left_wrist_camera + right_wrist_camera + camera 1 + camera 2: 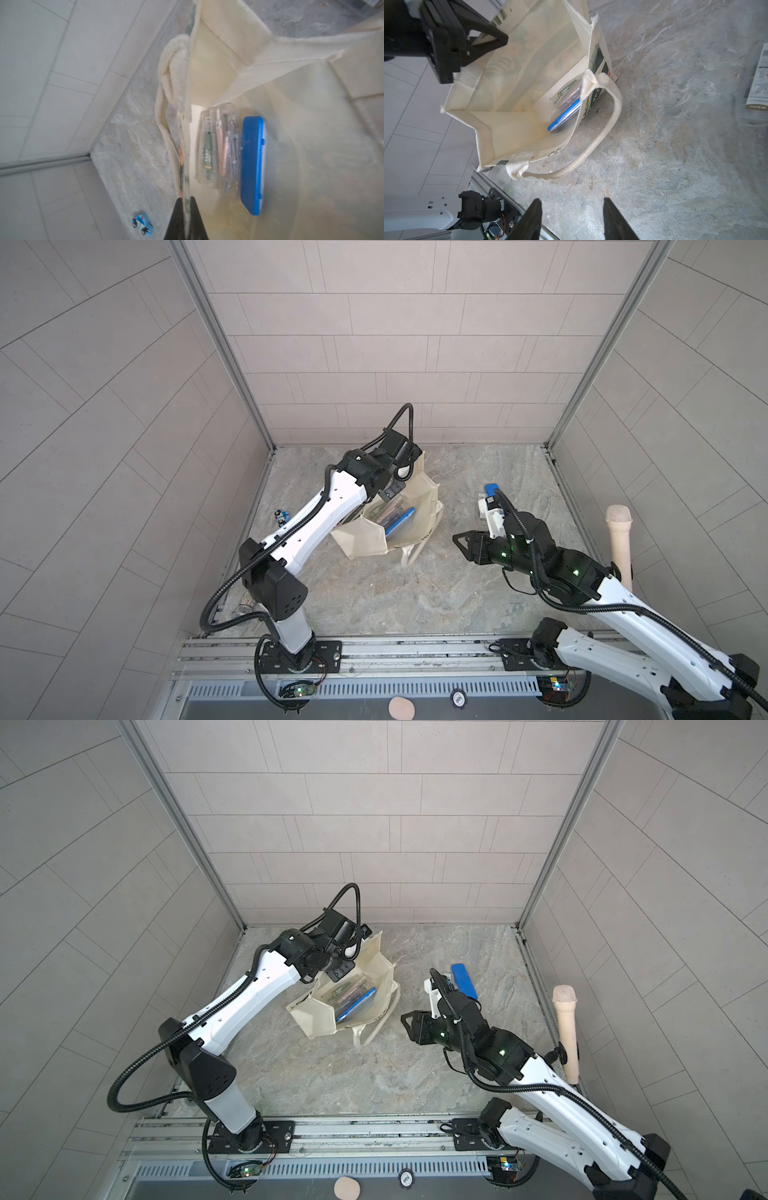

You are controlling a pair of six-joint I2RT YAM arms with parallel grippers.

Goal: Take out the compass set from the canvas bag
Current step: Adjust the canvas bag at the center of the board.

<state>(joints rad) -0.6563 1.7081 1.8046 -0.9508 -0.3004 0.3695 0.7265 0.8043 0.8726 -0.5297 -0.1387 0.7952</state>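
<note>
The cream canvas bag (361, 537) (313, 1015) stands open in the middle of the table. My left gripper (186, 198) (392, 489) is shut on the bag's printed side wall (188, 145) at the rim and holds the mouth open. Inside the bag lies the compass set (218, 145) (566, 93), a clear case with a compass showing through it. A blue case (252, 164) (563, 120) lies against it. My right gripper (572, 199) (403, 1017) hangs open over bare table to the right of the bag, with nothing between its fingers.
A second blue case (463, 979) and a clear case with a paper label (758, 83) lie on the table behind my right arm. A small blue toy car (142, 225) sits by the left wall. A beige microphone (619, 547) stands at the right wall.
</note>
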